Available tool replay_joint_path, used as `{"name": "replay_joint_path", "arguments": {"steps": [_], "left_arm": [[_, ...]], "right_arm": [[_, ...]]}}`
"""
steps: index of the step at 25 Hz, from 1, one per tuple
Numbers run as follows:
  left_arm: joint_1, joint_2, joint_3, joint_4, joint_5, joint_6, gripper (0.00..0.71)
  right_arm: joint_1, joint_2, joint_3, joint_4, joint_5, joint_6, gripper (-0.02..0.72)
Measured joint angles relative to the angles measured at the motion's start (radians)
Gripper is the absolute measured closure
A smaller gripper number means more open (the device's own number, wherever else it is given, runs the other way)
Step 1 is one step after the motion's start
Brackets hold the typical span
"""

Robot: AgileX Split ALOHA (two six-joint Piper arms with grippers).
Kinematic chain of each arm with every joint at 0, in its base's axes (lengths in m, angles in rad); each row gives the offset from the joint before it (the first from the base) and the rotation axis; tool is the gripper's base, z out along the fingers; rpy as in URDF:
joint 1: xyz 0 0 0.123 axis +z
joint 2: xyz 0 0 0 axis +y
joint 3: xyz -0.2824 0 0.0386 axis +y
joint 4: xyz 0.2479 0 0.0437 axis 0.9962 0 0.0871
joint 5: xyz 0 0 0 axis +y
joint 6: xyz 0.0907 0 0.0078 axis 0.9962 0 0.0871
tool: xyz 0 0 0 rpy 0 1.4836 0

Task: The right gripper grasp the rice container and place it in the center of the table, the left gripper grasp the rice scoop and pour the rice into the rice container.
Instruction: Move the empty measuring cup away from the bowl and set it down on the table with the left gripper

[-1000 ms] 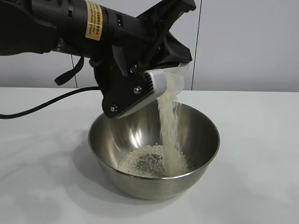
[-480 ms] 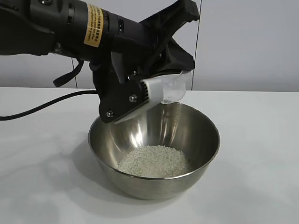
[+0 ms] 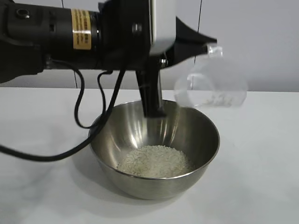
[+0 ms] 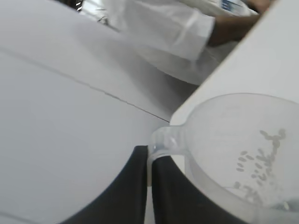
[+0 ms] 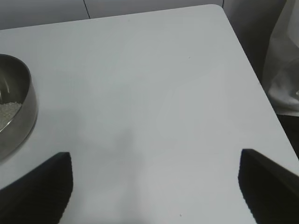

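**Observer:** Where do your jaws stand, and where is the cup?

**Me:** My left gripper (image 3: 198,44) hangs over the rice container (image 3: 154,149), pointing level across it. Its jaws are clamped tight on the small handle tab of the rice scoop (image 3: 210,86); my left wrist view shows the two black fingers (image 4: 135,186) pressed together with the tab of the scoop (image 4: 238,154) pinched between them. The scoop is tipped on its side, just below my fingertips, above the far right part of the bowl's rim, not touching it.

**Observer:** And the rice?

**Me:** Nearly all the rice (image 3: 154,161) lies in a low heap on the bowl's floor. Only a few grains cling inside the scoop, so I judge the pour done.

**Observer:** The other arm?

**Me:** My right gripper (image 5: 154,186) is parked with its jaws wide apart and empty, low over the bare tabletop (image 5: 154,93), the bowl (image 5: 14,107) well off to one side of it.

**Observer:** What does the next move depend on?

**Me:** The scoop hangs from the tips of my left jaws, and the bowl is directly below. To set the scoop down I'd guess I must carry it sideways, clear of the rim, before lowering. The left arm is nearer and already holds it.
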Motion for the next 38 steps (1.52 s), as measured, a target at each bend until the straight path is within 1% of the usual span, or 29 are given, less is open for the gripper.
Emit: {"name": "replay_joint_path", "arguments": {"steps": [2,4,6,8,12,15,19,21,22,28,38], "left_arm": [[0.024,0.000,0.015,-0.139,-0.073,-0.140,0.696],[0.066,0.000,0.044,-0.234,-0.180,-0.287,0.696],[0.120,-0.002,0.090,-0.298,-0.240,-0.427,0.696],[0.189,-0.004,0.141,-0.331,-0.249,-0.506,0.696],[0.327,-0.013,0.264,-0.352,-0.250,-0.533,0.696],[0.417,-0.014,0.345,-0.353,-0.249,-0.530,0.696],[0.510,0.010,0.406,-0.334,-0.249,-0.506,0.696],[0.530,0.054,0.409,-0.302,-0.249,-0.499,0.696],[0.532,0.074,0.408,-0.294,-0.249,-0.496,0.696],[0.532,0.188,0.385,-0.283,-0.251,-0.459,0.696],[0.532,0.361,0.372,-0.287,-0.266,-0.451,0.696]], "right_arm": [[0.000,0.000,0.000,0.000,0.000,0.000,0.044],[0.000,0.000,0.000,0.000,0.000,0.000,0.044],[0.000,0.000,0.000,0.000,0.000,0.000,0.044],[0.000,0.000,0.000,0.000,-0.001,0.000,0.044],[0.000,0.000,0.000,0.000,0.000,0.000,0.044],[0.000,0.000,0.000,0.000,0.000,0.000,0.044],[0.000,0.000,0.000,0.000,0.000,0.000,0.044],[0.000,0.000,0.000,0.000,0.000,0.000,0.044],[0.000,0.000,0.000,0.000,0.000,0.000,0.044],[0.000,0.000,0.000,0.000,0.000,0.000,0.044],[0.000,0.000,0.000,0.000,0.001,0.000,0.044]]}}
